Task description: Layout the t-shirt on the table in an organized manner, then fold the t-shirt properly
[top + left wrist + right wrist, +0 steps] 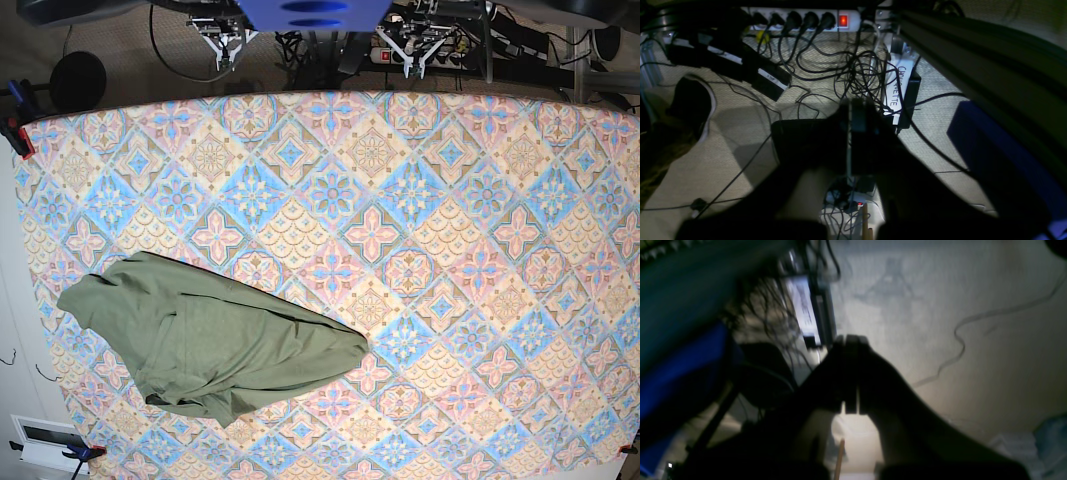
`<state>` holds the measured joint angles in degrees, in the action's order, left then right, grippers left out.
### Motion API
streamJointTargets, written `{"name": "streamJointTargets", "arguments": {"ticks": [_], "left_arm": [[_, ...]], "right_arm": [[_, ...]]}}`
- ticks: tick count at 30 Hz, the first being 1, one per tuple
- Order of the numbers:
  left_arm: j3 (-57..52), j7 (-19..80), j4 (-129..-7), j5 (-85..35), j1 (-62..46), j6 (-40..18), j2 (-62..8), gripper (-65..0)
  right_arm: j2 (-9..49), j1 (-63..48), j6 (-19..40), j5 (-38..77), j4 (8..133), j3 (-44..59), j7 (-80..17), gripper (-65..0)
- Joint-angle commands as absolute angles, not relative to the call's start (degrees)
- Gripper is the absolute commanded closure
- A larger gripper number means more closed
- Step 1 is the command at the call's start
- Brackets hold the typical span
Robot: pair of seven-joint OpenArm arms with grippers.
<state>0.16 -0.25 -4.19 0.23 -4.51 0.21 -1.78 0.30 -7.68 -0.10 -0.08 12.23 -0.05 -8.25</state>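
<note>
Olive t-shirt [210,340] crumpled, both closed end effectors beyond table [480,240].

Beige carpeted floor [740,160]; tangled black cables [857,73]; lit power strip [806,18], seemingly.
</note>
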Motion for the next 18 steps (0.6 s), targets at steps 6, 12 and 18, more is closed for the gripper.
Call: {"name": "streamJointTargets", "arguments": {"ticks": [6,12,18], "left_arm": [[0.2,-0.2,-4.2,0.5,-5.2,0.2,-2.1,-0.1],[0.2,-0.2,-4.2,0.5,-5.4,0.2,-2.1,-0.1],[0.4,-0.2,-6.9,0.7,-9.1,0.2,-3.6,-0.1]], "right_arm": [[0.4,-7.2,-0.1,-0.1,12.5,0.0,-7.6,-0.2],[0.4,-7.2,-0.1,-0.1,12.5,0.0,-7.6,0.0],[0.4,-10.9,-0.1,-0.1,14.1,0.1,-7.5,0.0]]}}
